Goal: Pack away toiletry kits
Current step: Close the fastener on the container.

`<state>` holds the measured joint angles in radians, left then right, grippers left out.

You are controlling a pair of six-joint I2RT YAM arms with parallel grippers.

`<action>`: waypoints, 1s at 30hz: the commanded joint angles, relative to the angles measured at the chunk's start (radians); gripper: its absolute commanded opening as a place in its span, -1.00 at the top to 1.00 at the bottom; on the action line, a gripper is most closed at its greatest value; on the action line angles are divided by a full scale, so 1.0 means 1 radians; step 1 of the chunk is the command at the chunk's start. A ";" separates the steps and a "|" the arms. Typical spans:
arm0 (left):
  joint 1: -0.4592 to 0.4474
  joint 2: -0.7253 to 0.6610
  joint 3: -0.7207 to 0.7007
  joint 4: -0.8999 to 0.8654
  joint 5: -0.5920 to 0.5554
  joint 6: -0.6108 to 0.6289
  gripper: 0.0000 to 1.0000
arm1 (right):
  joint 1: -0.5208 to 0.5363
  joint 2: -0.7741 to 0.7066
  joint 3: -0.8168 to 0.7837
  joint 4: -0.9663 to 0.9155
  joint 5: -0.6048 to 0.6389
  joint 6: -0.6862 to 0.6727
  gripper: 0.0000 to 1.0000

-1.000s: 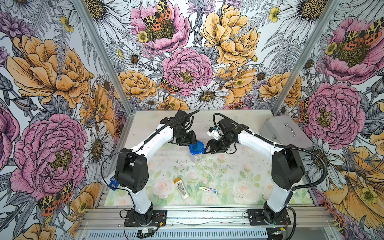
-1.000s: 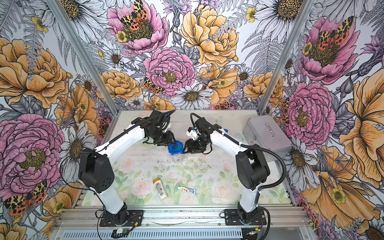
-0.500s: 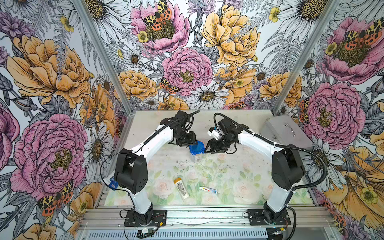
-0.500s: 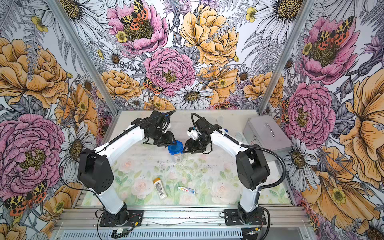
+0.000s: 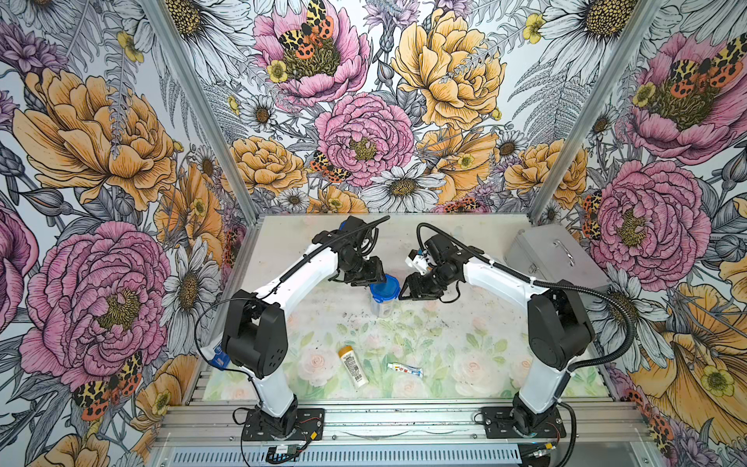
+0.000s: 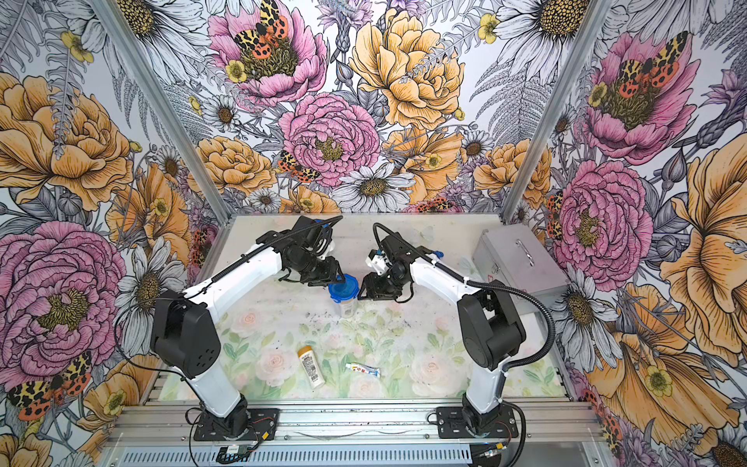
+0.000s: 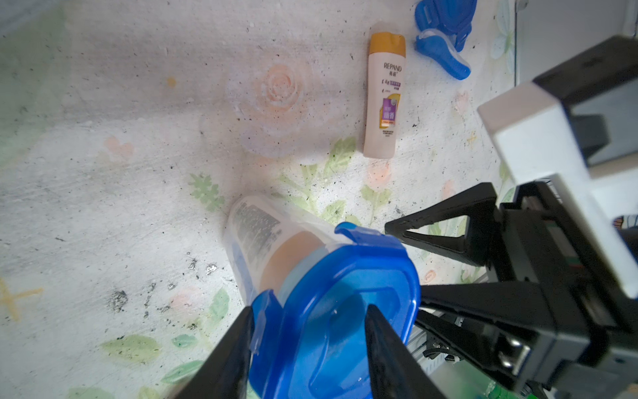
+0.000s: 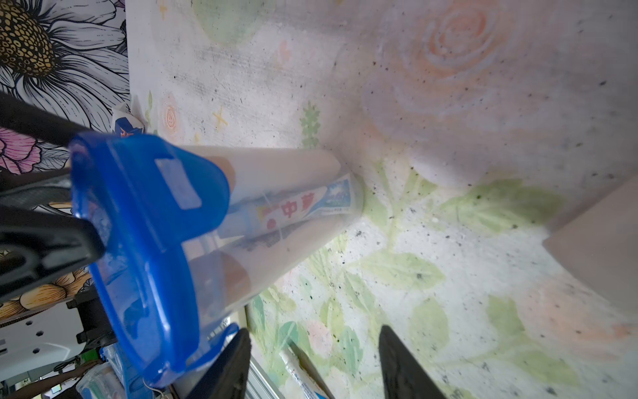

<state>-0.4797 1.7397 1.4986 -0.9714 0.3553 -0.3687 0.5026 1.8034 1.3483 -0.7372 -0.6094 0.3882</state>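
Note:
A clear plastic cup point(image 5: 382, 309) with a blue lid point(image 5: 385, 286) stands upright mid-table; a toothpaste tube point(image 8: 303, 207) and an orange-capped bottle show through its wall. My left gripper point(image 7: 309, 311) is part open on the lid point(image 7: 331, 317), with one finger outside a side tab and the other across the lid's top. My right gripper point(image 8: 314, 331) stands open beside the cup point(image 8: 276, 207), touching nothing, with only table between its fingers. A white orange-capped bottle point(image 5: 355, 366) and a toothpaste tube point(image 5: 405, 370) lie loose near the front. Another bottle point(image 7: 385, 100) lies beyond the cup.
A silver metal case point(image 5: 553, 263) with a handle sits shut at the back right. Blue plastic pieces point(image 7: 445, 34) lie near it, beside the far bottle. Both arms meet over the table's middle, and flowered walls close in three sides.
Almost nothing has moved. The right gripper's jaws have narrowed very slightly beside the cup, and the left gripper stays on the lid.

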 commanded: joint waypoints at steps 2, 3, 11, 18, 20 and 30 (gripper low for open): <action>-0.021 -0.011 -0.025 -0.029 0.014 -0.016 -0.01 | -0.003 0.007 0.019 0.052 0.002 0.005 -0.18; -0.021 -0.010 -0.025 -0.029 0.019 -0.019 -0.01 | -0.003 0.007 0.021 0.057 -0.002 0.003 -0.18; -0.002 -0.003 -0.021 -0.021 0.102 -0.067 0.00 | -0.002 0.017 0.046 0.097 -0.033 0.011 -0.19; 0.020 -0.005 -0.037 0.000 0.167 -0.101 0.03 | -0.002 0.040 0.074 0.102 -0.039 0.011 -0.19; 0.026 -0.005 -0.043 0.004 0.182 -0.112 0.03 | -0.004 0.042 0.078 0.102 -0.040 0.011 -0.19; 0.039 -0.025 -0.068 0.015 0.160 -0.141 0.02 | -0.003 0.031 0.063 0.104 -0.039 0.012 -0.19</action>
<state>-0.4351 1.7329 1.4563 -0.9794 0.4889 -0.4919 0.4892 1.8374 1.3785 -0.7105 -0.6060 0.3958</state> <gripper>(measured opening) 0.490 0.592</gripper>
